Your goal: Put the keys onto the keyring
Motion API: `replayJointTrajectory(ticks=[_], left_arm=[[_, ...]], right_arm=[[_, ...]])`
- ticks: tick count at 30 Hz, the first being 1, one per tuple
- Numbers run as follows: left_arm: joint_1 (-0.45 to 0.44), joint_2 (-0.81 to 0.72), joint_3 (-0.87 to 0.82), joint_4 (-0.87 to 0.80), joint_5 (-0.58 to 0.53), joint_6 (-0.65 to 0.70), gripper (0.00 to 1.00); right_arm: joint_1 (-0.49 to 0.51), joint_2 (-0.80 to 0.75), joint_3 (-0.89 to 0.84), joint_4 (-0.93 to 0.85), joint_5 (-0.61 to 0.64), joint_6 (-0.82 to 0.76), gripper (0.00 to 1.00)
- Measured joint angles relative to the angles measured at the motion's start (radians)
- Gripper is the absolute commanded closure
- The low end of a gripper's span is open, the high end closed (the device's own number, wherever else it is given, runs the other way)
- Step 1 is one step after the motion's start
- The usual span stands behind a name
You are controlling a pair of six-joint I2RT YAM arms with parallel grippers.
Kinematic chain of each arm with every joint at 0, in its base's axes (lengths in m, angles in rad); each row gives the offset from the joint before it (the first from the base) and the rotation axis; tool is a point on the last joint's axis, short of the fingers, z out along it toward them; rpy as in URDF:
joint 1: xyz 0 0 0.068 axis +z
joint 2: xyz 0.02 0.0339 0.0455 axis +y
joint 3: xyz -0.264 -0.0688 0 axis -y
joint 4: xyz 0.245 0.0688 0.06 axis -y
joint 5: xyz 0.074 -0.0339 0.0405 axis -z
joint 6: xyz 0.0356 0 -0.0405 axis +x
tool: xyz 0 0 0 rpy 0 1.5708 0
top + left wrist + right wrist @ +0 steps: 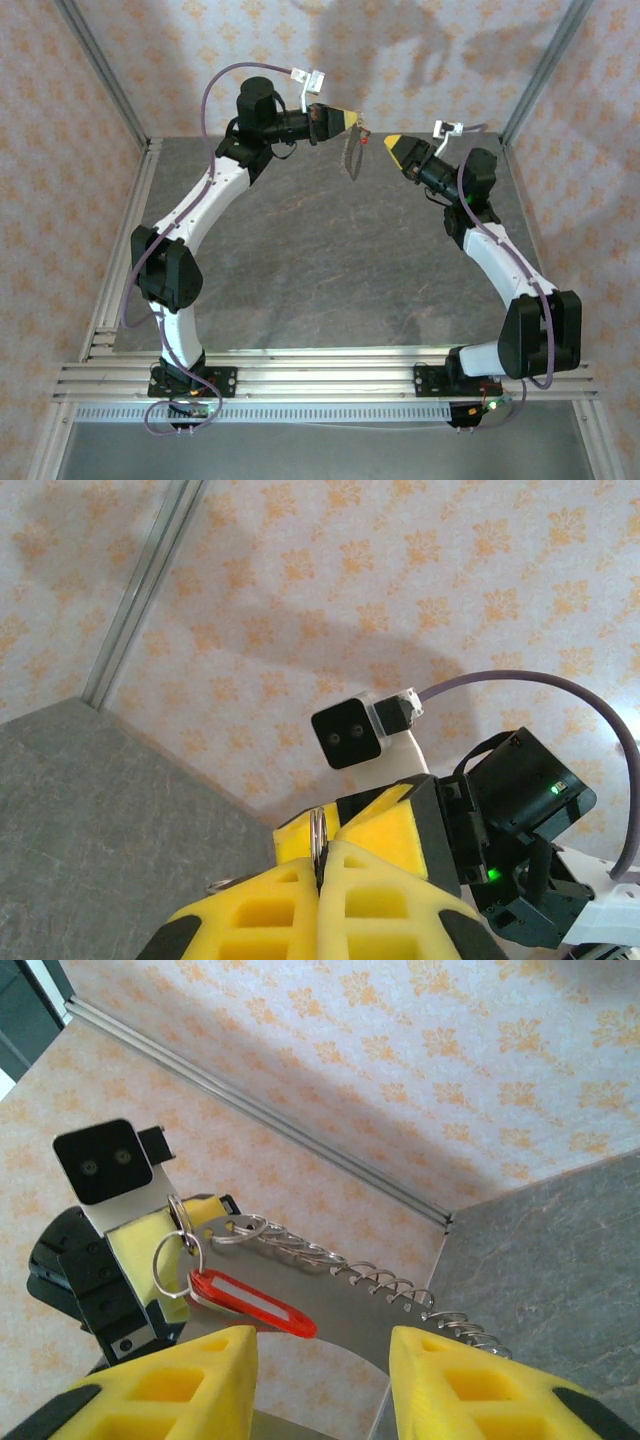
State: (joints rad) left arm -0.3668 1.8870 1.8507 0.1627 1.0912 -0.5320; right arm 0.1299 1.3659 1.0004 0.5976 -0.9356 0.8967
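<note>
Seen from above, two white arms reach over a grey, stone-patterned tabletop [300, 260] and meet nose to nose near its far edge. The left tool [352, 120] points right. Below its yellow tip dangle a grey strip edged with metal rings and a speck of red, too small from up here to make out further. Just to its right, and apart from it, the right tool [393, 144] points back at it.

The left wrist camera shows what the overhead one cannot. The left tool's yellow fingers [270, 900] are pressed together with the thin metal edge of the keyring [319, 832] pinched upright in the seam. Beyond them the right tool faces this way, with a black camera box [350, 735] above it.

The right wrist camera gives the clearest look at what is held. Its own yellow fingers [190, 1380] stand wide apart with nothing between them. Beyond the gap between them, the left tool clamps the keyring [168, 1260], a pale oval ring with a smaller loop poking up above it. The red plastic key tag hangs on that ring and tilts down to the right. The grey ring-edged strip trails off rightward in mid-air, above the tabletop.
</note>
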Motion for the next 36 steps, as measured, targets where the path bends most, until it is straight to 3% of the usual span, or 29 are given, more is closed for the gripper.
replayJointTrajectory(ticks=[11, 19, 28, 34, 36], left_arm=[[-0.021, -0.005, -0.008, 0.032, 0.009, -0.021, 1.00], [-0.026, -0.011, -0.009, 0.037, 0.012, -0.021, 1.00], [-0.026, -0.011, -0.009, 0.037, 0.012, -0.021, 1.00], [-0.026, -0.011, -0.009, 0.037, 0.011, -0.021, 1.00], [-0.026, -0.011, -0.009, 0.037, 0.011, -0.021, 1.00]], right_arm=[[0.033, 0.104, 0.100, 0.174, 0.021, 0.147, 0.60], [0.089, 0.139, 0.116, 0.219, 0.020, 0.182, 0.65], [0.099, 0.139, 0.116, 0.253, 0.019, 0.191, 0.79], [0.103, 0.139, 0.116, 0.267, 0.016, 0.200, 0.98], [0.103, 0.139, 0.114, 0.270, 0.012, 0.200, 1.00]])
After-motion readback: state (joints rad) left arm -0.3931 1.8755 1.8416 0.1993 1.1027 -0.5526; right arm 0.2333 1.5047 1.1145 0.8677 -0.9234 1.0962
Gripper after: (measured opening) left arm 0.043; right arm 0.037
